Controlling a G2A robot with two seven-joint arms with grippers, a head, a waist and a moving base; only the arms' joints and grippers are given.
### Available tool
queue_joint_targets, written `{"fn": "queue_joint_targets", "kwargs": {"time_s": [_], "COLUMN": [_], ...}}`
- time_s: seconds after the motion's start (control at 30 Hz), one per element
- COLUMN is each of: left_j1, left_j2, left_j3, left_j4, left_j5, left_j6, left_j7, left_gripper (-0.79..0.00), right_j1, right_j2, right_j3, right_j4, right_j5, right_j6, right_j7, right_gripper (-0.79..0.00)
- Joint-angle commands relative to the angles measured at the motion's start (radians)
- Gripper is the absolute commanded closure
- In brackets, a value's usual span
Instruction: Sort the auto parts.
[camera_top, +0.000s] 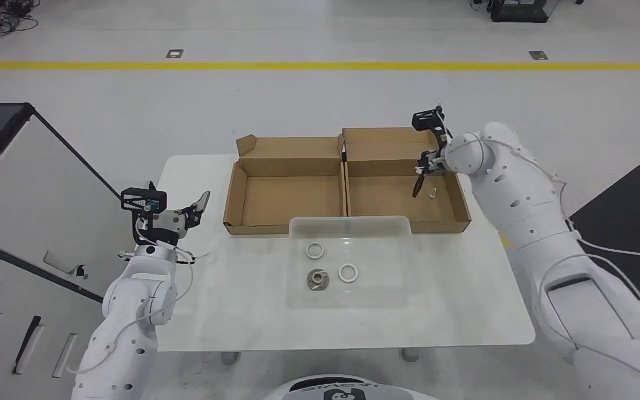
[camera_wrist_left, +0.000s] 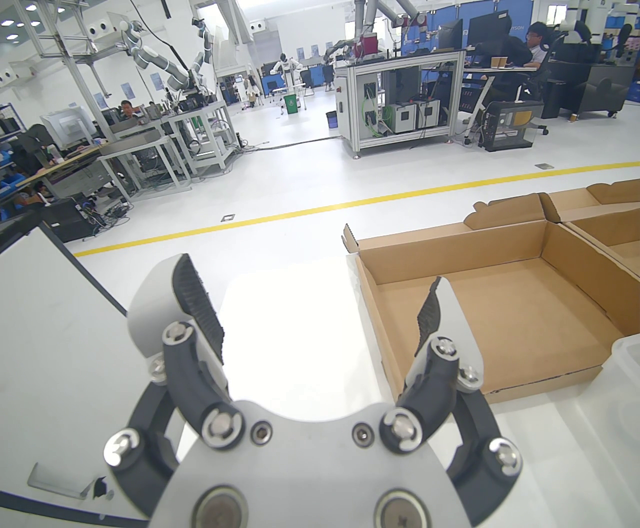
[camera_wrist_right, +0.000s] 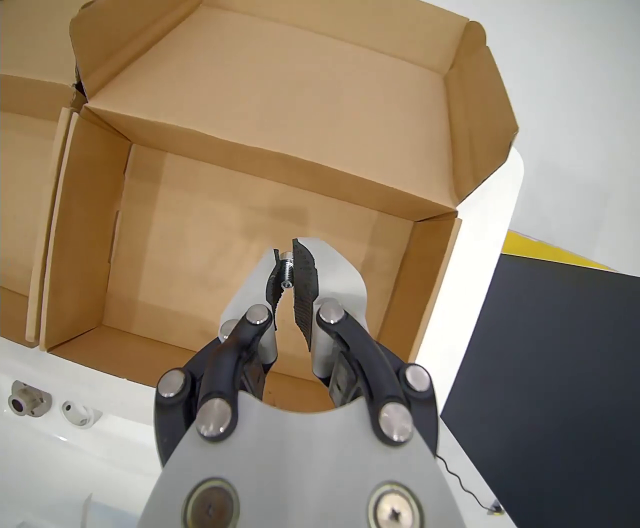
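1. Top view places the right tool (camera_top: 419, 184) over the right box (camera_top: 385, 198), near that box's outer wall. The right wrist view confirms it is clenched on a small threaded bolt (camera_wrist_right: 286, 272). The bolt is pinched at the fingertips, above the box floor and not touching it.
2. The left tool (camera_top: 193, 209) is released, its jaws wide with nothing between them. It hangs at the left edge of the desk (camera_top: 450, 290), apart from the left box (camera_top: 290, 200).
3. Progress, as judged: early. One bolt is at the point of delivery but has not been let go. The left box floor is bare.
4. A white ring (camera_top: 316, 250), a second white ring (camera_top: 349, 272) and a metal flange (camera_top: 316, 280) lie unsorted in the clear tray (camera_top: 385, 262). The tray sits on the desk just in front of the two boxes.
5. Left to do, as judged: release the bolt, then clear the three parts from the tray. Nothing visible shows which box takes which part.
6. View differences:
   - The right wrist view gives the bolt's thread and the grip on it, which are too small to tell from above.
   - The top view gives the tray count and the places of both arms.
   - The left wrist view gives the open left tool (camera_wrist_left: 311, 272) close up. It also gives the left box (camera_wrist_left: 500, 310) from the side, with its floor bare.
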Motion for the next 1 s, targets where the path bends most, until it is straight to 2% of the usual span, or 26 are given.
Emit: {"fn": "queue_joint_targets", "kwargs": {"time_s": [0.0,0.4,0.97], "left_j1": [0.000,0.000,0.000], "left_j2": [0.000,0.000,0.000], "left_j3": [0.000,0.000,0.000], "left_j4": [0.000,0.000,0.000], "left_j5": [0.000,0.000,0.000], "left_j6": [0.000,0.000,0.000], "left_j7": [0.000,0.000,0.000], "left_gripper": [-0.785,-0.785,-0.785], "right_j1": [0.006,0.060,0.115], "right_j2": [-0.007,-0.065,-0.144], "right_j3": [-0.015,-0.106,-0.168], "right_j4": [0.026,0.179,0.396], "right_j5": [-0.003,0.005,0.083], "right_j6": [-0.004,-0.031,-0.029], "right_j7": [-0.003,-0.036,-0.034], "right_gripper": [0.000,0.000,0.000]}}
